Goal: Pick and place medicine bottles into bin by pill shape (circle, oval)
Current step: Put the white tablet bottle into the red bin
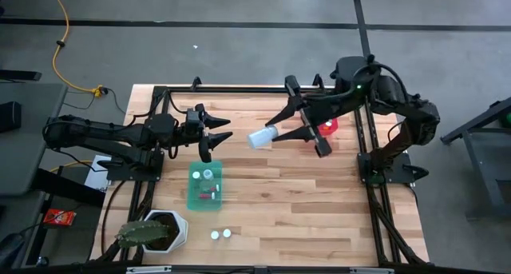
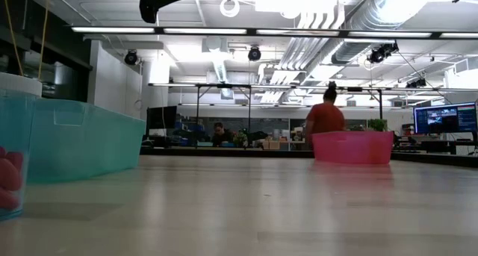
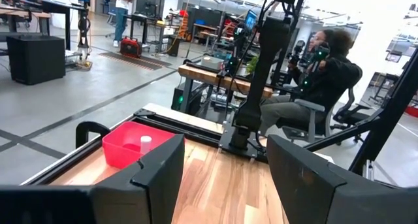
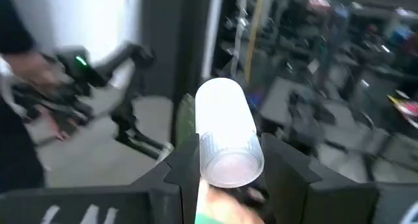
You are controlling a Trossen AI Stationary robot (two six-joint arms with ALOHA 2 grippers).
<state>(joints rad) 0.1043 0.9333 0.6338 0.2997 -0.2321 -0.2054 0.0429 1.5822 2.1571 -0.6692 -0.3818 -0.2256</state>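
My right gripper is raised high over the middle of the table, shut on a whitish medicine bottle. My left gripper waits open with nothing between its fingers, over the table's left part, pointing right. Below it stands the teal bin with bottles inside. The red bin stands at the far right, partly under my right arm, and holds one bottle. Two more bottles stand upright on the table near the front edge. My right gripper pinches the bottle's ribbed end between its two fingers. The fingers come level from the table's right and lie along the bottle. The bottle lies level, its smooth end sticking out past the fingertips toward the left, lifted clear of the table.
A white hexagonal pot with a green plant stands at the near left corner. Black frame rails run along both sides of the table. Bare wood lies in the middle and right. A person sits beyond the table.
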